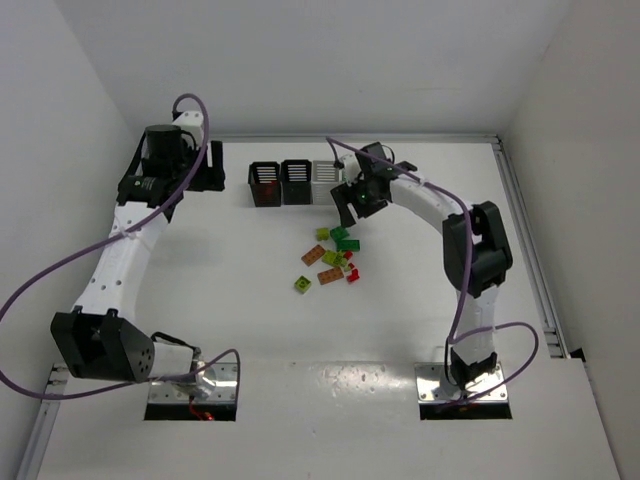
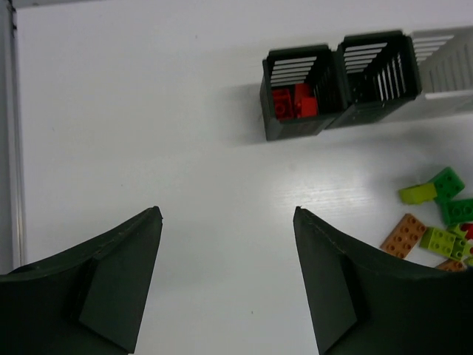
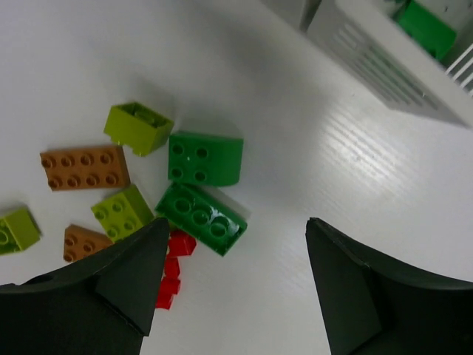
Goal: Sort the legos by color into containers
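The top view alone gives the whole layout. A row of bins (image 1: pixel 296 182) stands at the far side of the table (image 1: pixel 250 310), and the loose legos (image 1: pixel 330 258) lie in a heap just in front of its right part. The left gripper (image 1: pixel 208 170) sits just left of the row. The right gripper (image 1: pixel 352 200) hangs over the row's right end and covers what stands there (from above, only two black bins and a white bin (image 1: pixel 326 178) can be counted). This view is too far off to show the contents clearly.

The left wrist view looks into the row. The first black bin (image 2: pixel 295 127) holds red bricks (image 2: pixel 294 102). The second black bin (image 2: pixel 369 111) touches it on the right, and its inside is too dark to read. The left gripper's fingers (image 2: pixel 111 288) are spread wide with nothing between them, over bare table.

The right wrist view shows a pale bin (image 3: pixel 384 66) with a green brick (image 3: pixel 425 26) inside (whether this is the third or fourth in the row, I cannot tell). Its fingers (image 3: pixel 369 296) also stand wide and hold nothing. Below them lies the heap: two green legos (image 3: pixel 205 157), yellow-green ones (image 3: pixel 138 127), orange ones (image 3: pixel 83 167), and small red ones (image 3: pixel 174 266) next to the left finger.
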